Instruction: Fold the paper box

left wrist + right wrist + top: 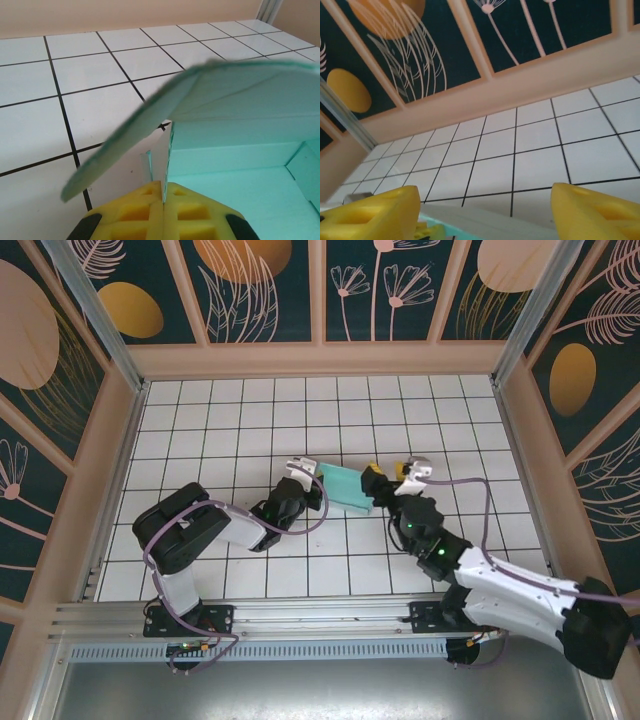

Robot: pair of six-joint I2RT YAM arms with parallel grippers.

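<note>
Top external view gives us the paper box (345, 488) lying on the tiled table (250, 420) about midway across. The left hand (312, 478) is at its left end and the right hand (390, 475) just beside its right end.

From the left wrist we see the left hand fully closed, its yellow pads (135, 212) pressed together. A thin upright wall of the box appears to run down into the seam between them, so we judge that it is pinching that wall. A large flap (200, 95) leans at a slant over the open tray, not yet pressed down.

From the right wrist we see the right hand spread wide with nothing held; a pale edge of card lies just below its fingers.

We judge the step in hand to be the right hand taking hold at its end. To do it well, we would use the left hand as a steady anchor and lower the right fingers until the card edge sits squarely between them. We would close gently, since the card looks thin, and fold along the crease rather than across it. Otherwise the card may buckle or slip out of the left pinch.

We can read no brand, label or writing on the card, the hands or the table.
</note>
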